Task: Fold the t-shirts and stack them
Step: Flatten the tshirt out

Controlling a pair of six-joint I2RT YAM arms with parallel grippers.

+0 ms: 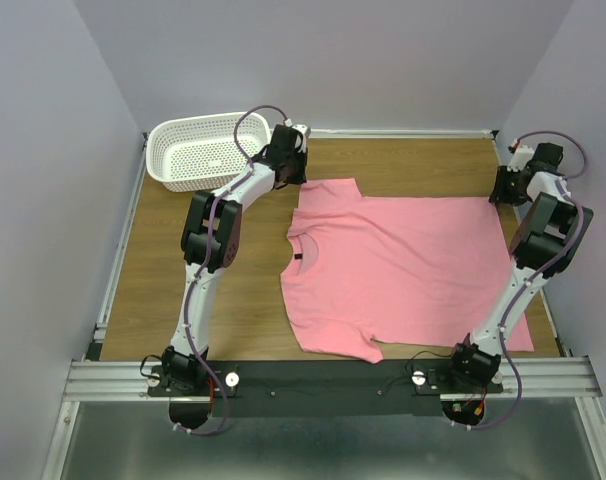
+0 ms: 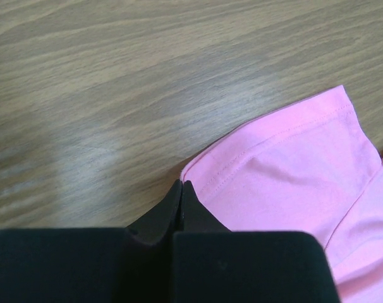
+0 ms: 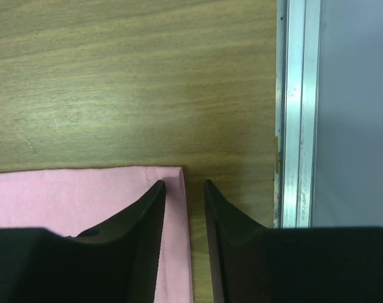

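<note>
T-shirt (image 1: 403,260) sleeve corner touches closed left fingers (image 2: 168,211); hem corner lies between parted right fingers (image 3: 146,218).

Pale lavender walls (image 1: 333,60), wooden table (image 1: 163,260)

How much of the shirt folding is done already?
Nothing is folded yet: the pink t-shirt lies spread flat on the table. Right now the left claw is shut on a sleeve corner, and the right claw stands open around the hem corner. Every fold and the stacking remain.
</note>
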